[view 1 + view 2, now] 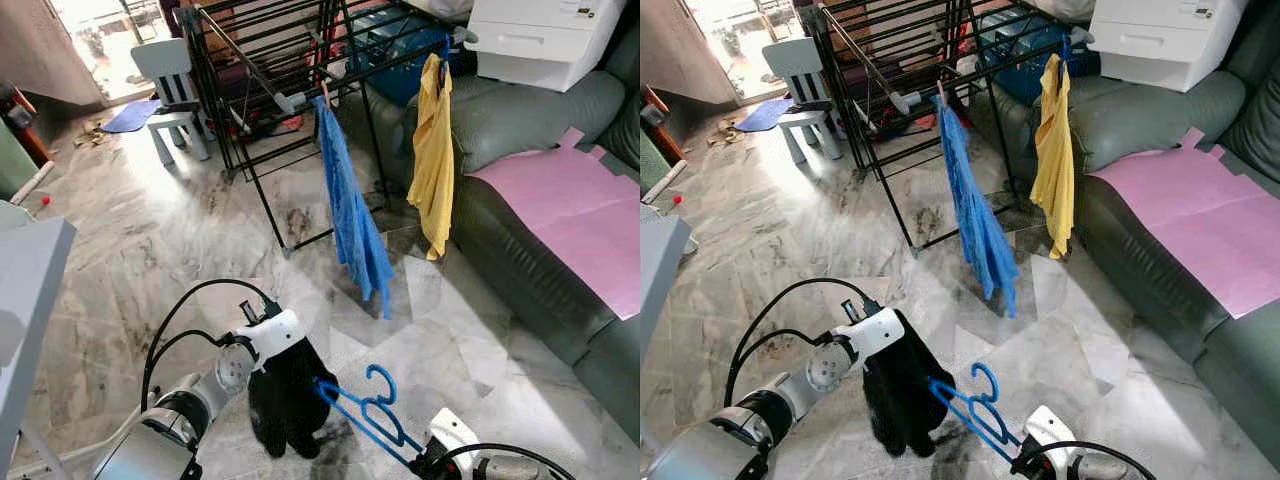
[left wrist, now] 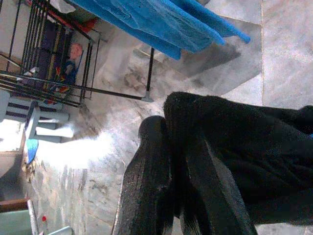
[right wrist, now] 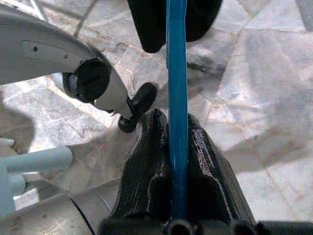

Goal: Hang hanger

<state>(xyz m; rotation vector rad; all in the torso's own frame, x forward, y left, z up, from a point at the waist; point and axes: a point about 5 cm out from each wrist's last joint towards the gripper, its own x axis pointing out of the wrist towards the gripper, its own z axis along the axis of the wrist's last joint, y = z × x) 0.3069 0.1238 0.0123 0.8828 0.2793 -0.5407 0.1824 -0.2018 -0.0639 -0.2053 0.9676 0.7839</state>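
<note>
A blue hanger is pinched tight between the fingers of the right gripper, low and near, above the floor. A black cloth is squeezed in the closed left gripper, with one hanger end tucked into it. The cloth could be dropped if the hanger is tipped on the way to the far black rack.

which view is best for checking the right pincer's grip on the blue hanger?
Right wrist view: the blue hanger runs straight between the right pincer fingers, clamped. Eye views show the hanger's hook and far end at the black garment, with the grip at the frame's bottom edge.
</note>
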